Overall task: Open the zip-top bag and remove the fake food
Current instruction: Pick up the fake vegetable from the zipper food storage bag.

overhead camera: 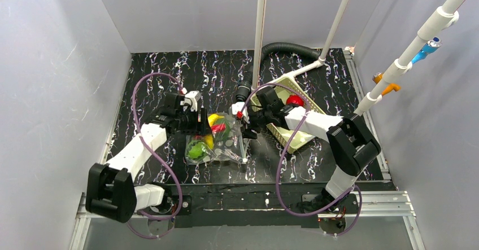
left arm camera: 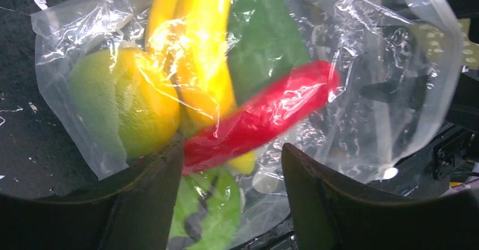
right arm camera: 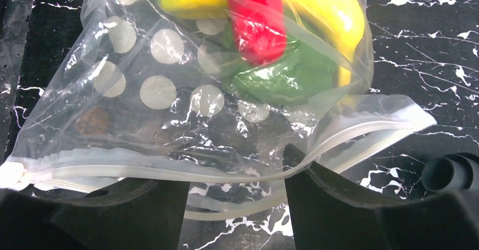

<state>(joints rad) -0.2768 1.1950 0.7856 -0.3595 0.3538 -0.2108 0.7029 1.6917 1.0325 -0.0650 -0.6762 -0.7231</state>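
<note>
So the zip-top bag sits mid-table between both arms, with the banana and red chili inside. The left gripper straddles its closed end, fingers apart, and I can't tell if they're squeezing. The right gripper has its fingers spread at the zip edge. There's bare table behind and the pale yellow basket close on the right.

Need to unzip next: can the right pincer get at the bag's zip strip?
Probably yes: the zip strip of the zip-top bag lies across the gap of the open right pincer, nothing blocking.
</note>
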